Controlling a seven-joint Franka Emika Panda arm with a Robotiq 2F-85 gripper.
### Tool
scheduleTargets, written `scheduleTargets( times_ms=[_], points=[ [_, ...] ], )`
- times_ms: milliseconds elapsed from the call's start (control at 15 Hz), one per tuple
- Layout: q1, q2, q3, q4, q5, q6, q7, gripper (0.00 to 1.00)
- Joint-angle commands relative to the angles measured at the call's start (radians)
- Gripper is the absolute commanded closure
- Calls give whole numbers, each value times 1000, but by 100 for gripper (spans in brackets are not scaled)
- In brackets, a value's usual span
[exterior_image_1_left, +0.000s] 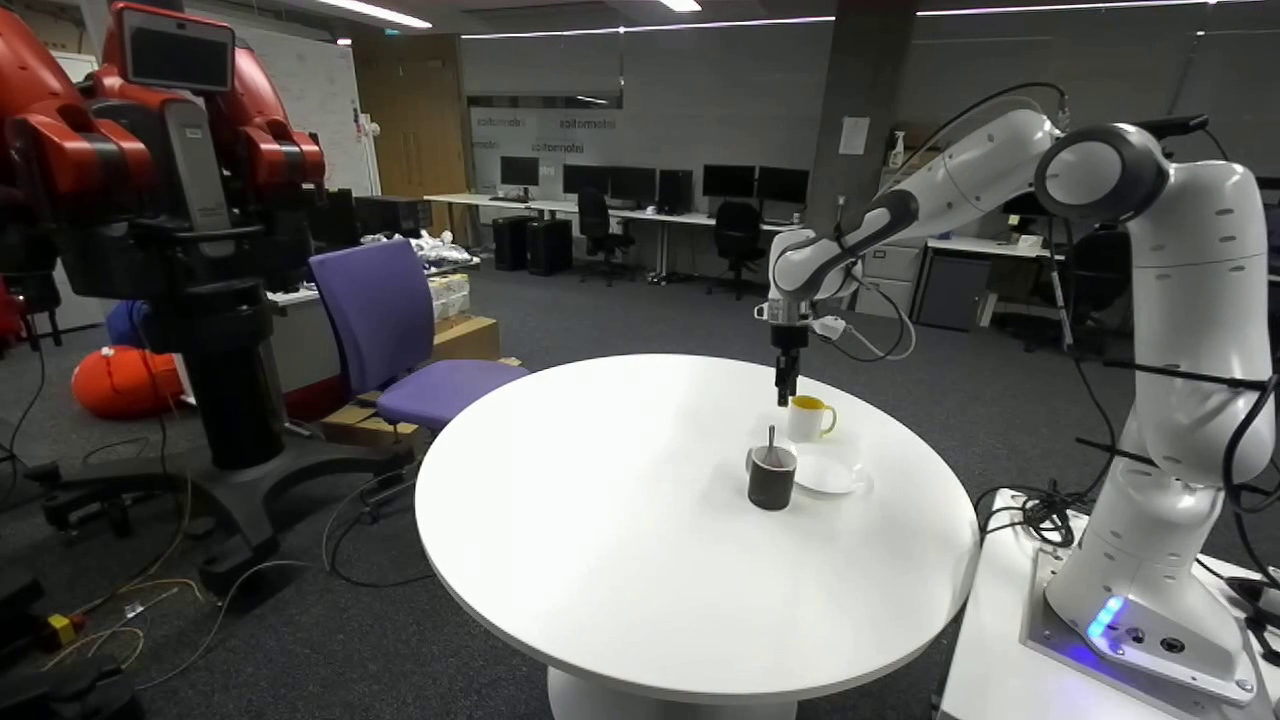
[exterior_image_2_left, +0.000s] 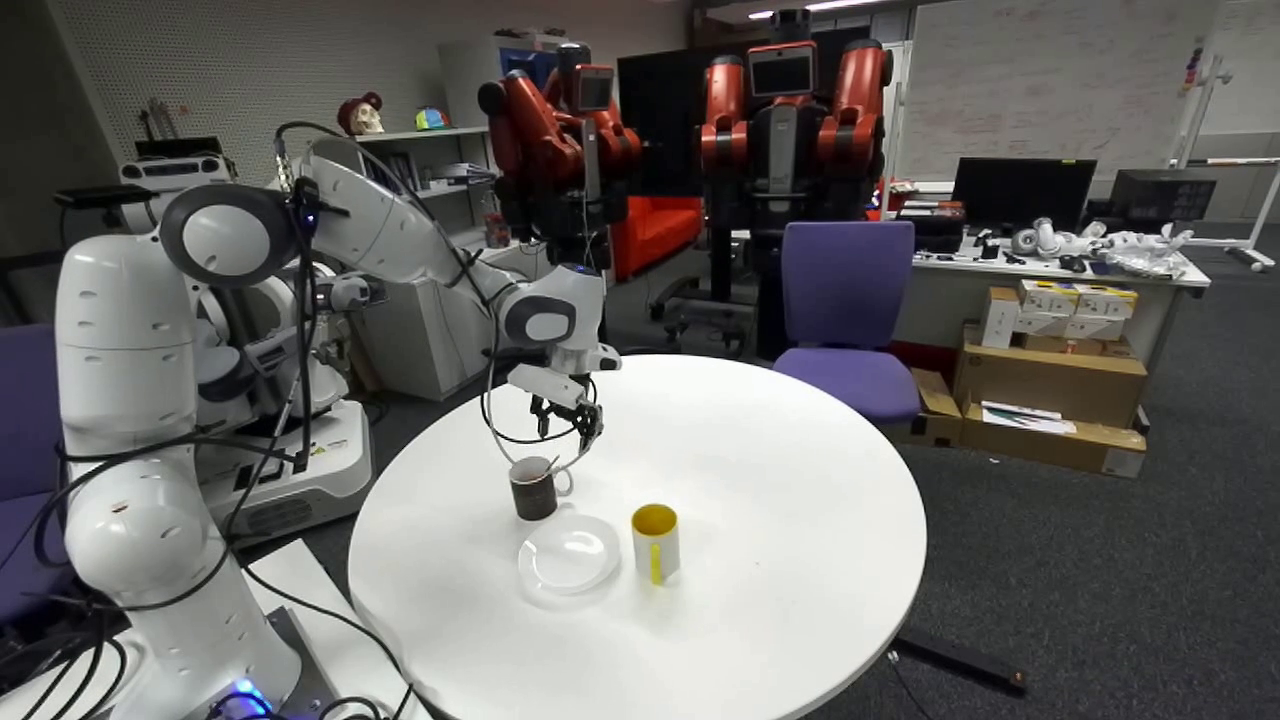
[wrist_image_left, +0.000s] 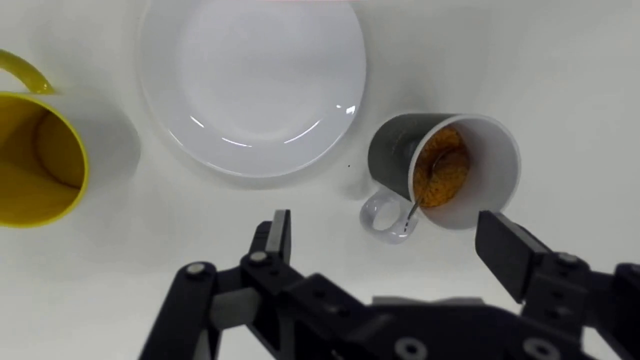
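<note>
My gripper (wrist_image_left: 384, 215) is open and empty above the round white table (exterior_image_1_left: 600, 540). It also shows in both exterior views (exterior_image_1_left: 785, 390) (exterior_image_2_left: 566, 430). Nearest is a dark grey mug (wrist_image_left: 395, 145) with a white inside and handle. It holds amber granules and a thin metal spoon (wrist_image_left: 414, 207). In the wrist view the handle lies between the fingertips, and the right fingertip overlaps the rim. No contact is visible. A white plate (wrist_image_left: 250, 75) lies between this mug and a white mug with yellow inside and handle (wrist_image_left: 112, 145). Both mugs stand upright (exterior_image_2_left: 533, 495) (exterior_image_2_left: 645, 548).
A cable (exterior_image_2_left: 488, 400) hangs in a loop from the arm near the dark mug. A purple chair (exterior_image_2_left: 850, 290) stands at the table's edge. The arm's base (exterior_image_1_left: 1150, 610) sits on a white side table beside the round one. Red robots (exterior_image_2_left: 785, 120) stand behind.
</note>
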Motion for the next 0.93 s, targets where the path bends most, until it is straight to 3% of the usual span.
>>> scheduleTargets(
  times_ms=[0, 333, 867],
  points=[
    [-9, -4, 16, -16, -35, 59, 220, 0],
    [-27, -8, 21, 8, -4, -27, 354, 0],
    [-96, 11, 57, 12, 203, -119, 192, 0]
  ],
)
